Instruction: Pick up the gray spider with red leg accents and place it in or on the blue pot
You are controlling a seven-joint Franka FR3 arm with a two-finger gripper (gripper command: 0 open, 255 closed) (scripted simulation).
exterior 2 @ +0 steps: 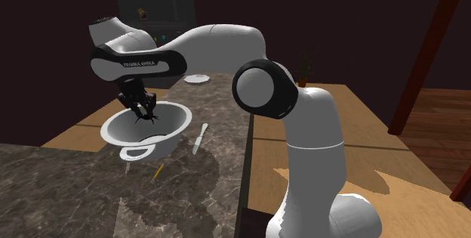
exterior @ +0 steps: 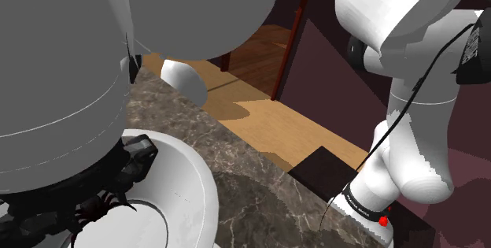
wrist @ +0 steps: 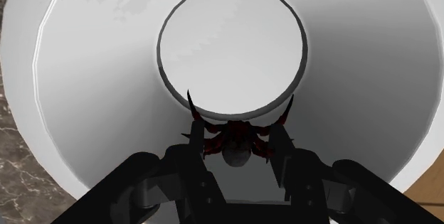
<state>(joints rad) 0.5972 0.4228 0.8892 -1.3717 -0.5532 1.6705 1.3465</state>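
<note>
While clasped at the body between the two black fingers, hangs over the pot's flat round floor, near rim height and, as far as can be told, not resting on it: dark spider with red along the legs, two thin legs curving up past the fingertips. Clamped on it from both sides and pointing straight down into the vessel: gripper. Around both, pot, drawn plain white rather than blue, wide and sloping like a bowl, with a loop handle at the rim in the second exterior view. Under the pot, dark veined stone counter. Just beside the pot on it, slim white utensil and, nearer the camera, small yellow sliver. Well behind, small white dish.

Judged from this: pick-up done, carry done, spider already above the pot's opening. Left to do: lower a touch if needed, part the fingers, let the spider drop onto the floor, then draw the hand up clear of the rim without snagging the legs.
</note>
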